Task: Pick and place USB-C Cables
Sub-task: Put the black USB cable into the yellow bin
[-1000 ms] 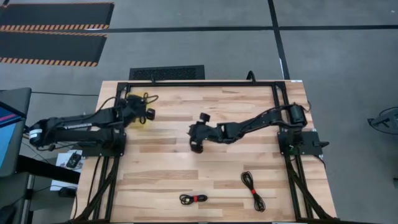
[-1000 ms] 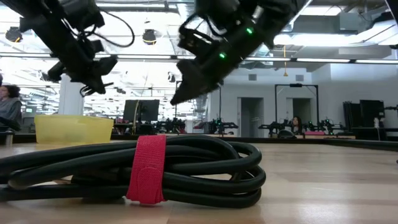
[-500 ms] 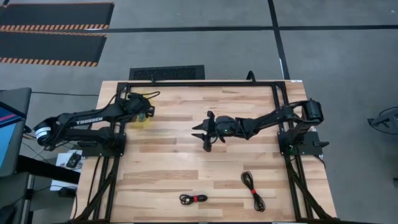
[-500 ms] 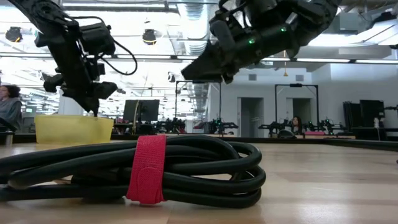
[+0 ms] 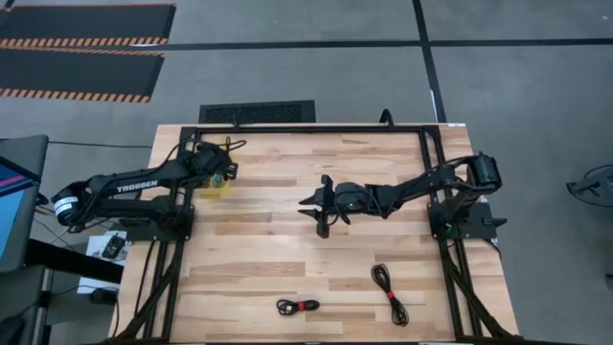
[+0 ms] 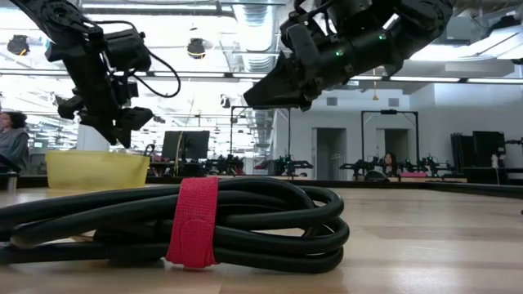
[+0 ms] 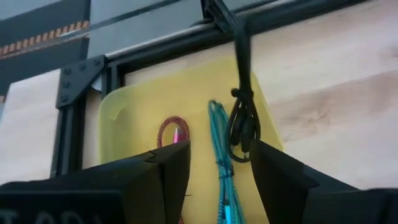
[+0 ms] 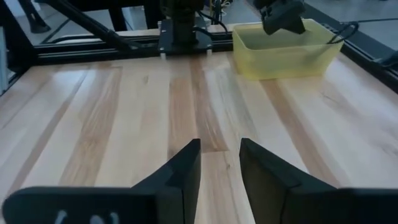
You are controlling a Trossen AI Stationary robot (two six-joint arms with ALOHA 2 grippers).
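Left gripper [image 5: 226, 171] parted, empty, held over yellow bin [image 7: 134, 121] at upper left, teal cable [image 7: 221, 155], maroon cable [image 7: 166, 132], black cable [image 7: 244, 121] draped over rim beyond jaws, right gripper [image 5: 319, 204] parted, empty, mid-frame, two red-tied cables [image 5: 298, 306] [image 5: 389, 292] at bottom, well apart from both.

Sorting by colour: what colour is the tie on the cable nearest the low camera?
Red, clearest in the low view: tie.

We see a pale wood-grain tabletop [image 5: 268, 240] edged by a black frame [image 5: 306, 128]. The bin [image 7: 137, 124] is translucent yellow; in it lie a teal cable [image 7: 219, 155], a maroon cable [image 7: 169, 130] and a black cable [image 7: 244, 121]. Two black cables [image 5: 298, 306] [image 5: 389, 293] wear red ties. Both arms are black.
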